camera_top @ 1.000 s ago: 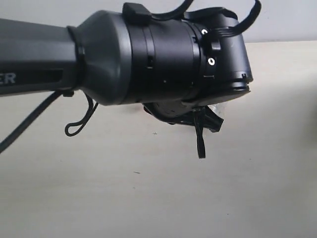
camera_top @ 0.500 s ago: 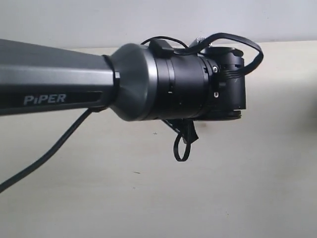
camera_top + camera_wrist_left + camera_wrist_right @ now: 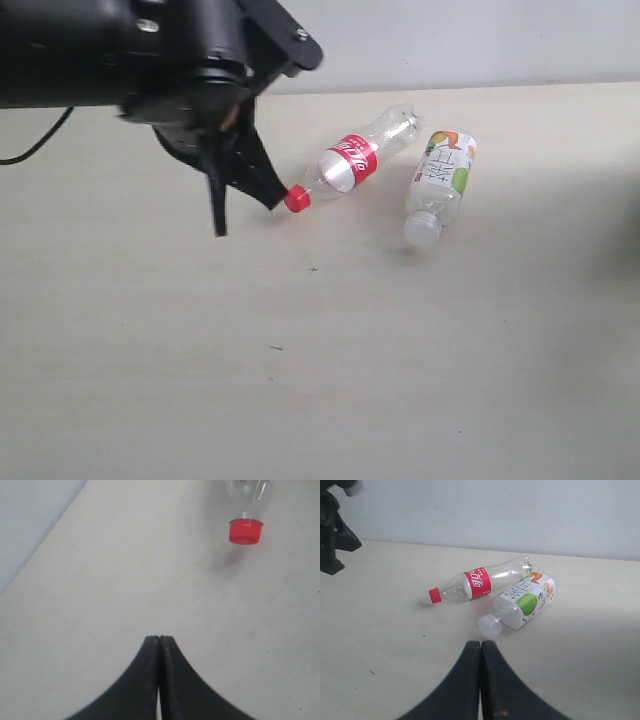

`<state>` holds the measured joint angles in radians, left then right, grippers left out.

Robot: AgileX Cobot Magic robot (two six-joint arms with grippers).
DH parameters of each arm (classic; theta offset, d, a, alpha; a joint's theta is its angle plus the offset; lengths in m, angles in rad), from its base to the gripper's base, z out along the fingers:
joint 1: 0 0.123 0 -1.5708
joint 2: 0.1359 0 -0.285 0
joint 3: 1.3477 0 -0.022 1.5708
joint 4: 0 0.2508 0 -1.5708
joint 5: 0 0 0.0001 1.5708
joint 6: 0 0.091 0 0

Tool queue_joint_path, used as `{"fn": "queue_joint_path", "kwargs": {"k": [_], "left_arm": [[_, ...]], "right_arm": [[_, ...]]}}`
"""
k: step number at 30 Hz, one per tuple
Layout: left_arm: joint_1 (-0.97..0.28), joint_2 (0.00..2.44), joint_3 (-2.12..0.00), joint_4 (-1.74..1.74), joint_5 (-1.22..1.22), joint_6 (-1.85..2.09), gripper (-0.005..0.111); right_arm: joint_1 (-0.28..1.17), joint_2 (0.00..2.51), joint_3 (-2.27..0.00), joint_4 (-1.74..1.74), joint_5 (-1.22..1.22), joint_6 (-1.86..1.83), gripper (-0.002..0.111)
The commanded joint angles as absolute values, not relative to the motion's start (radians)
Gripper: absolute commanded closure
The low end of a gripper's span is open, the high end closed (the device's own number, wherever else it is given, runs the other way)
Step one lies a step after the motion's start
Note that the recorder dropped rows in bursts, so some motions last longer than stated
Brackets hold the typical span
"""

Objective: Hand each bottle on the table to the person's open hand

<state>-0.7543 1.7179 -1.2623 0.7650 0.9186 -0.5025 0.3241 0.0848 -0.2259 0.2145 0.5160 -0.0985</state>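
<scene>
My left claw (image 3: 159,639) is shut and empty, near the red cap (image 3: 245,531) of the clear bottle (image 3: 352,160). I should open wide first, then grip its labelled middle.

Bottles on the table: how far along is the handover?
Done: nothing I can confirm from these views. In hand: nothing; the left gripper is shut and empty near the red-capped clear bottle, the right gripper shut and empty too. Left: that bottle and the green-labelled whitish bottle both lie on the table.

Clear red-capped bottle (image 3: 352,162) and whitish bottle (image 3: 440,185) lie on table (image 3: 300,380).
</scene>
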Motion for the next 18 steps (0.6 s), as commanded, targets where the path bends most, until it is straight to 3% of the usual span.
{"fn": "queue_joint_path", "kwargs": {"k": [1,11,18], "left_arm": [[-0.692,1.476,-1.028,0.703,0.554,-0.531,0.107],[-0.686,0.947,-0.491,0.695,-0.149,-0.577,0.107],[-0.596,0.657,-0.272,0.597,-0.211,-0.531,0.107]], "right_arm": [[0.325,0.081,-0.224,0.214,0.512,-0.101,0.108],[0.325,0.081,-0.224,0.214,0.512,-0.101,0.108],[0.325,0.081,-0.224,0.214,0.512,-0.099,0.108]]}}
